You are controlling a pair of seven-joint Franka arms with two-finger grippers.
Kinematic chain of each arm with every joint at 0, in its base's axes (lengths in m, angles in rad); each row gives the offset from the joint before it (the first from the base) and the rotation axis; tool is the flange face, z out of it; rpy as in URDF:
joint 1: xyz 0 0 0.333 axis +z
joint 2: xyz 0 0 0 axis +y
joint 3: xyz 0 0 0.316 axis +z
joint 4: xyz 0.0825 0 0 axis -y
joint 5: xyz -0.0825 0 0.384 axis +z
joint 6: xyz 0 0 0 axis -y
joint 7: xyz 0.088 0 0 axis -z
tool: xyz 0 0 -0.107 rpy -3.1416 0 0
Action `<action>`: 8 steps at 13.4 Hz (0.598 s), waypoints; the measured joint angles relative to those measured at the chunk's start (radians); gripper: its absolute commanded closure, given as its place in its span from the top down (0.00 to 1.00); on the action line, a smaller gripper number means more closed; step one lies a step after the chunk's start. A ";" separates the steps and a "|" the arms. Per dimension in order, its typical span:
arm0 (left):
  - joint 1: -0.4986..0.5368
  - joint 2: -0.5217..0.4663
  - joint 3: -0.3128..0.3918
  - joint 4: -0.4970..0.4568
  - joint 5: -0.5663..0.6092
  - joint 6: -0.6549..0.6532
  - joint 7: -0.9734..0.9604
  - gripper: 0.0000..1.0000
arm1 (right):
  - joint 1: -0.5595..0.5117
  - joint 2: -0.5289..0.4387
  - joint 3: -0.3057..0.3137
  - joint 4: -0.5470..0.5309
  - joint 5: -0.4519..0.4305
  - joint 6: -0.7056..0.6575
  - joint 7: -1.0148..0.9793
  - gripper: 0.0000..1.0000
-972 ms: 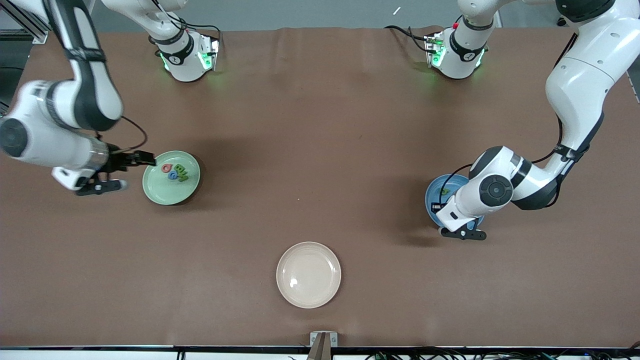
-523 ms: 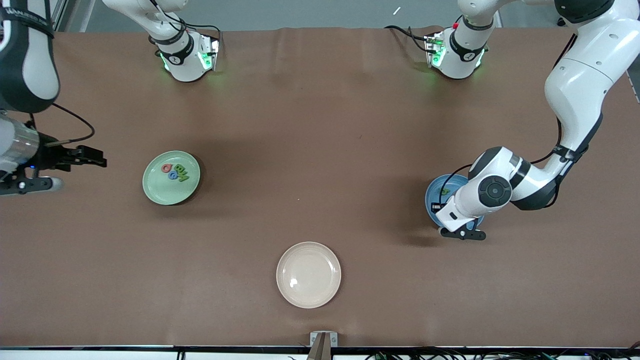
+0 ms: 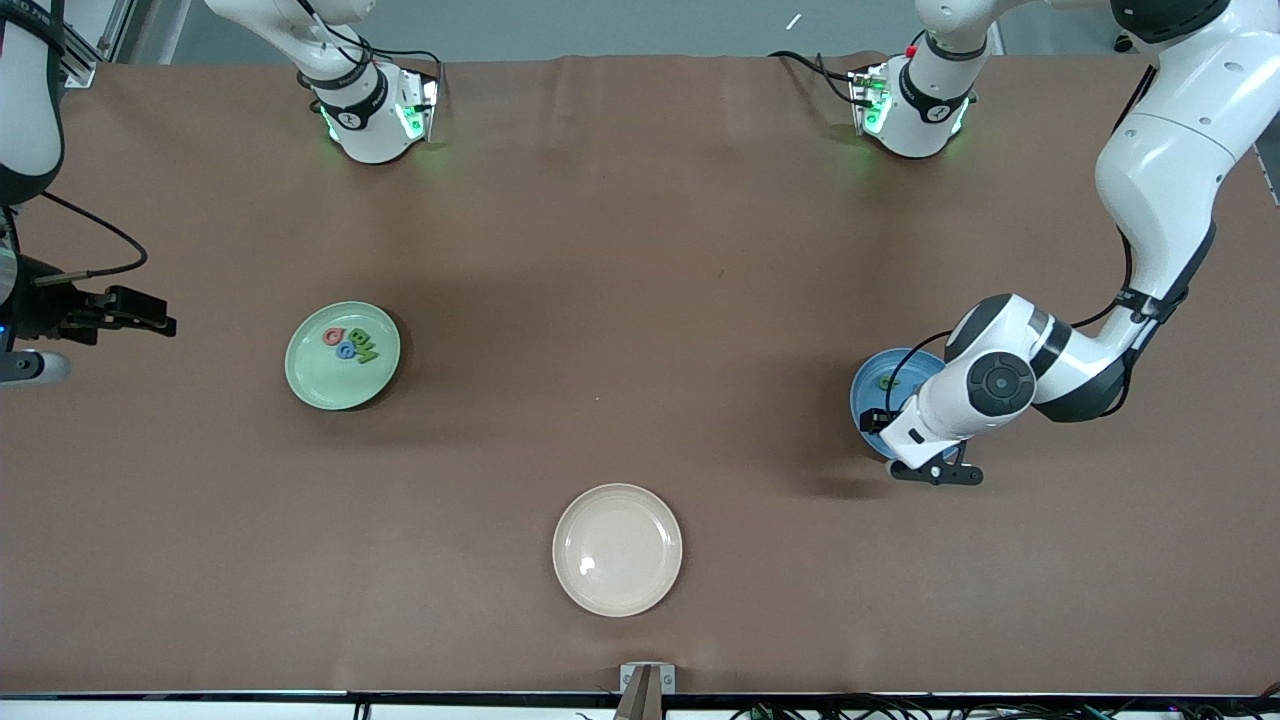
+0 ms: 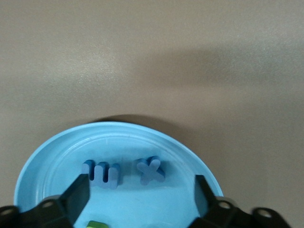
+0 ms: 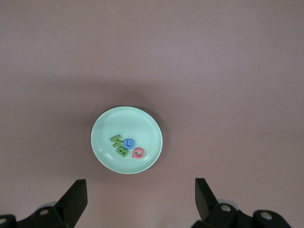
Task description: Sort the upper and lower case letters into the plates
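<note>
The mint green plate (image 3: 342, 356) lies toward the right arm's end of the table and holds several letters: a green M (image 5: 117, 139), a green B (image 5: 123, 151), a blue G (image 5: 128, 142) and a red Q (image 5: 138, 153). My right gripper (image 3: 95, 343) hangs open and empty over bare table, beside that plate (image 5: 127, 139). The blue plate (image 3: 872, 390) lies toward the left arm's end. In it are a blue m (image 4: 102, 173), a blue x (image 4: 151, 169) and a green letter (image 4: 97, 224) cut off by the frame edge. My left gripper (image 4: 141, 190) stands open low over this plate, holding nothing.
A cream-white plate (image 3: 617, 549) with nothing in it lies mid-table, nearer the front camera than both other plates. The brown table cover (image 3: 640, 300) stretches bare between the plates. Both arm bases (image 3: 375, 110) stand along the edge farthest from the camera.
My right gripper has drawn away from the green plate toward the right arm's end of the table. My left gripper has opened over the blue plate and shifted slightly.
</note>
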 measured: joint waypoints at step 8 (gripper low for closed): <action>0.022 -0.035 -0.032 0.002 -0.100 -0.023 0.042 1.00 | -0.018 0.019 0.012 0.048 0.001 -0.030 0.003 1.00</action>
